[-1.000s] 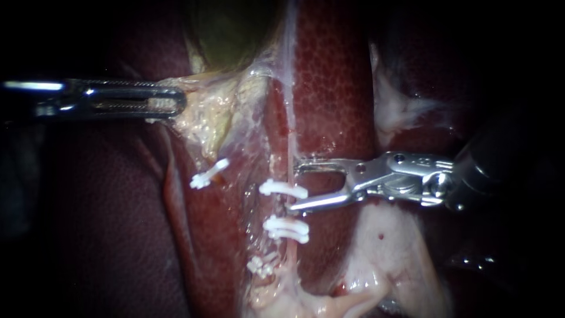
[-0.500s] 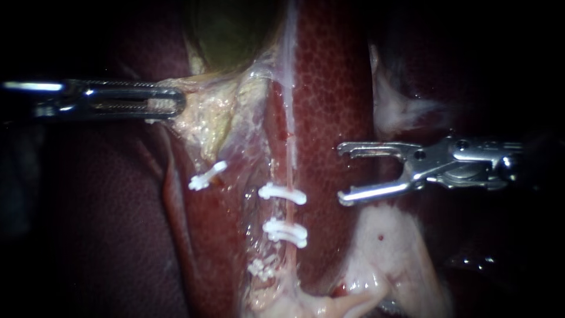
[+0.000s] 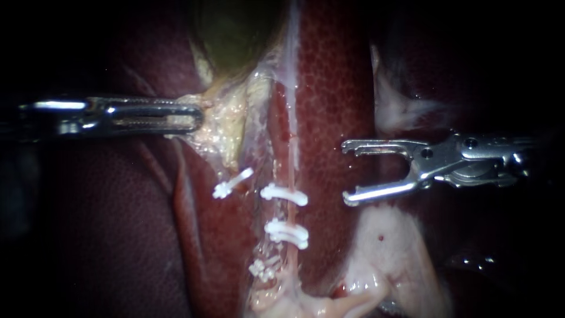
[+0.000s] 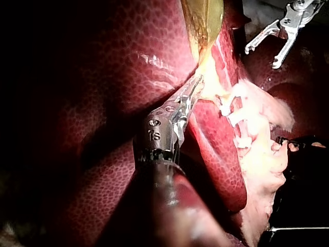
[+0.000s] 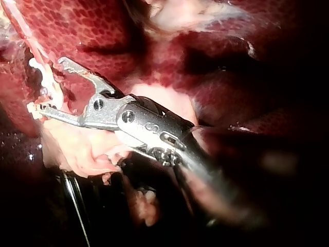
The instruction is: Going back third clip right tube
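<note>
The thin pink right tube (image 3: 290, 168) runs down the middle and carries three white clips (image 3: 284, 194) (image 3: 286, 232), one above and two close together below, with more clip (image 3: 263, 269) ends lower beside it. Another white clip (image 3: 232, 182) sits on the left tube. My right instrument (image 3: 346, 172) stands to the right of the clips, apart from the tube, its jaws open and empty; it shows likewise in its wrist view (image 5: 47, 85) and beyond my left one (image 4: 262, 54). My left instrument (image 3: 194, 118) (image 4: 193, 90) is shut on yellowish tissue at the neck of the gallbladder (image 3: 235, 35).
Dark red liver (image 3: 335, 88) lies behind the tubes and on both sides. A pale fatty mass (image 3: 388, 247) sits under the right instrument's jaws. More whitish tissue (image 3: 394, 106) lies above them.
My right instrument drew back to the right, off the tube, jaws still open. My left instrument then moved right with its tissue, carrying the left tube's clip toward the right tube.
</note>
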